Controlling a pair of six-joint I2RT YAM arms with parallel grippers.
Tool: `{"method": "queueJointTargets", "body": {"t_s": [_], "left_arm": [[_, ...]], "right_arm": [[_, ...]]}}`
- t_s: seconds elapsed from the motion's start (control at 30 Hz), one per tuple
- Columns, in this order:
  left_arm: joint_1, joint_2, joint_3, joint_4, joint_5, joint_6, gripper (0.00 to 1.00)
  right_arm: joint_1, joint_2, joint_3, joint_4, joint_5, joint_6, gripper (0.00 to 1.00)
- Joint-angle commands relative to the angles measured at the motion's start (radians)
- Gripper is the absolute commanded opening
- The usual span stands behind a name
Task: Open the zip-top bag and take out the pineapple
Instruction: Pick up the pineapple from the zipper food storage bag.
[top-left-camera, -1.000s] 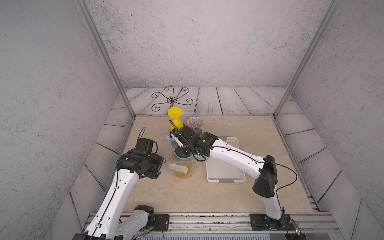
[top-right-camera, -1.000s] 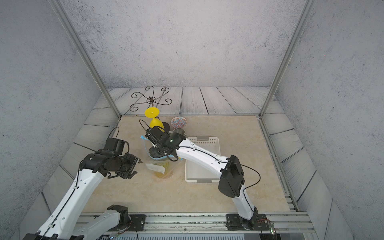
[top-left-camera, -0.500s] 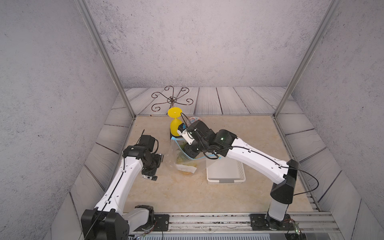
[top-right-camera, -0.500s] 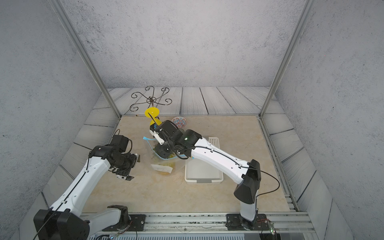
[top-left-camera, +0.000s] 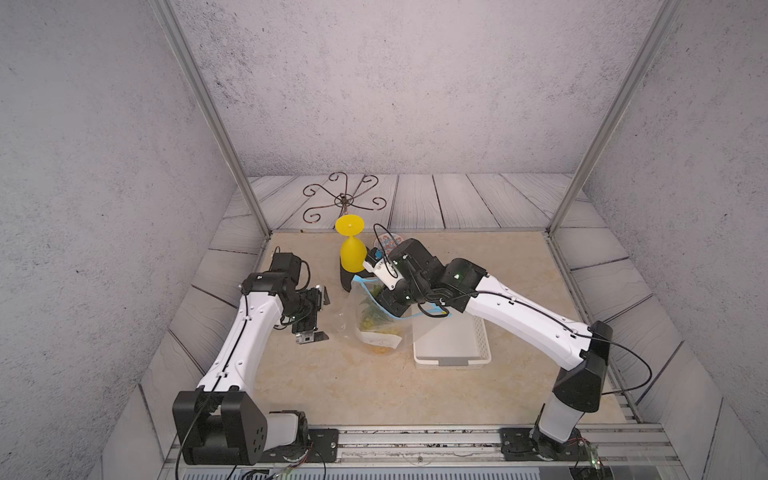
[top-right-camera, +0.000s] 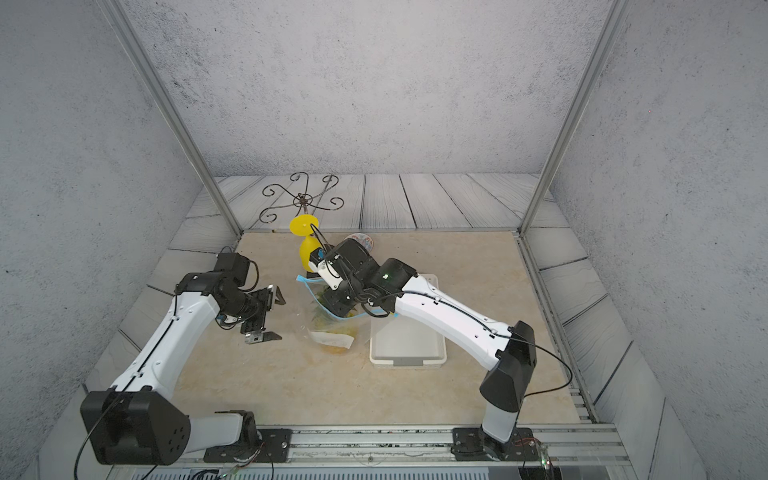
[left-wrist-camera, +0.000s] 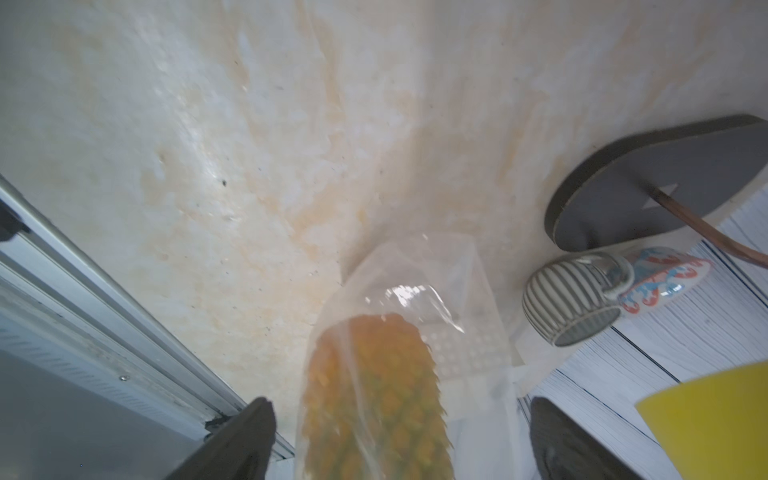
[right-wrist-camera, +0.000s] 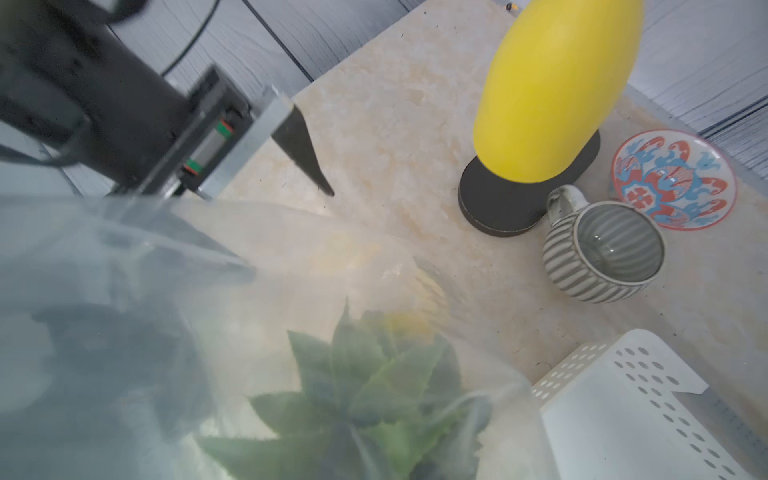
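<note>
The right claw (top-left-camera: 392, 305) is pinching the top edge of the bag (top-left-camera: 376, 328) by its blue strip and holding it upright just beside the white basket (top-left-camera: 484, 345), on the side nearer the left arm. The pineapple (left-wrist-camera: 374, 395) is sitting inside it, leaves pointing up. The left claw (top-left-camera: 318, 316) is hovering spread wide and empty on the bag's far side from the basket, close to the plastic but apart from it. To my eye the whole load is hanging on one pinch of slick film, so a slip would be dropping it onto the desk (top-left-camera: 332, 386). A reach inside could be snagging on loose plastic or spiky leaves, and the right wrist is passing close to the yellow goblet (top-left-camera: 353, 255) behind the bag. The right claw's tips are hiding behind cloudy plastic, and I cannot tell how wide the mouth is gaping or whether the bag's bottom is touching the desk.
</note>
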Motion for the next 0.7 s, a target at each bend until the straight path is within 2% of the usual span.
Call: {"method": "queueJointTargets", "body": {"t_s": [0.0,0.17,0.27,0.4,0.57,0.63,0.67], "left_arm": [[-0.037,0.001,-0.027,-0.02,0.118,-0.06,0.97],[-0.054,0.059,-0.018,-0.077,0.17,0.0,0.97],[-0.055,0.095,-0.038,-0.048,0.216,-0.003,0.97],[-0.055,0.145,-0.062,0.011,0.206,-0.006,0.97],[-0.068,0.211,-0.068,-0.023,0.195,0.071,0.97],[-0.078,0.207,-0.095,0.001,0.188,0.06,0.95],[-0.085,0.206,-0.113,0.029,0.186,0.04,0.91]], "right_arm": [[0.0,-0.127,0.01,0.119,-0.077,-0.012,0.0],[0.0,-0.125,0.006,0.135,-0.127,-0.014,0.0],[0.0,-0.132,-0.002,0.147,-0.152,-0.012,0.0],[0.0,-0.146,-0.012,0.162,-0.172,-0.001,0.0],[0.0,-0.157,-0.001,0.166,-0.152,-0.003,0.0],[0.0,-0.152,0.019,0.165,-0.158,0.002,0.0],[0.0,-0.148,0.028,0.163,-0.164,0.006,0.0]]}}
